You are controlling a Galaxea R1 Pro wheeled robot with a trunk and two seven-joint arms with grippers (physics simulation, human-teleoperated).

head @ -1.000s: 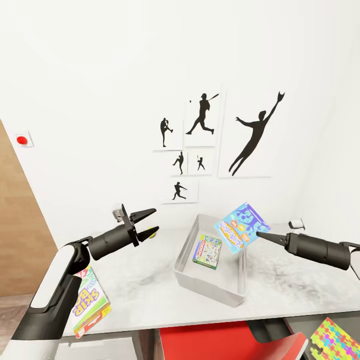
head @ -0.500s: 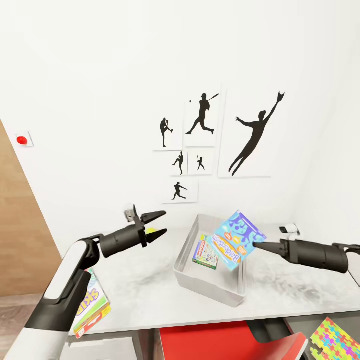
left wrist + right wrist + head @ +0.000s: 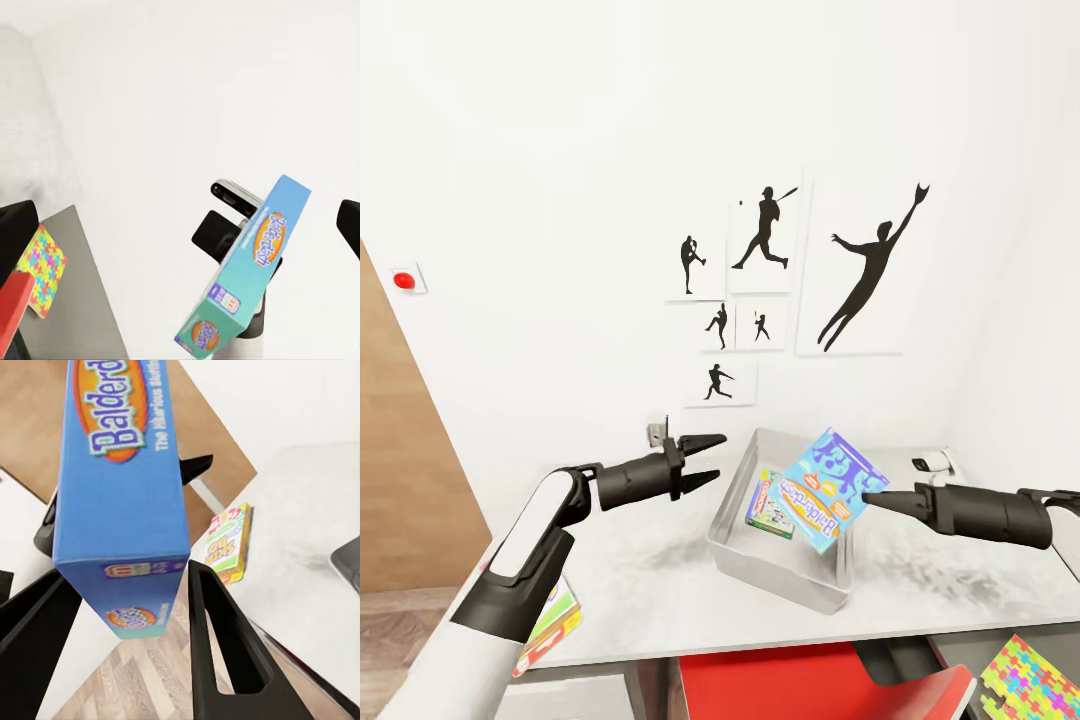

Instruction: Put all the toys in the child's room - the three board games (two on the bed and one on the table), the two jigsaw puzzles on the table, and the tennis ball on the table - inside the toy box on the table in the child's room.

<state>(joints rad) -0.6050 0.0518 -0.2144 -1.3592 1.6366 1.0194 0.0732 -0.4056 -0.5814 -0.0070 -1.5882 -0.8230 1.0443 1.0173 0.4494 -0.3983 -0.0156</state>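
Right gripper [image 3: 866, 496] clamps blue board game [image 3: 822, 489] tilted over toy box [image 3: 781, 566], left gripper [image 3: 712, 459] spread empty; next lower and let go.

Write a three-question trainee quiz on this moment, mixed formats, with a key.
1. True or false: the right pincer grips the blue Balderdash box over the toy box.
2. What already lies in the toy box: A) tennis ball B) green board game C) jigsaw puzzle?
3. Fill in: the left pincer is ____ and carries nothing.

Key: 1 true; 2 B; 3 open.
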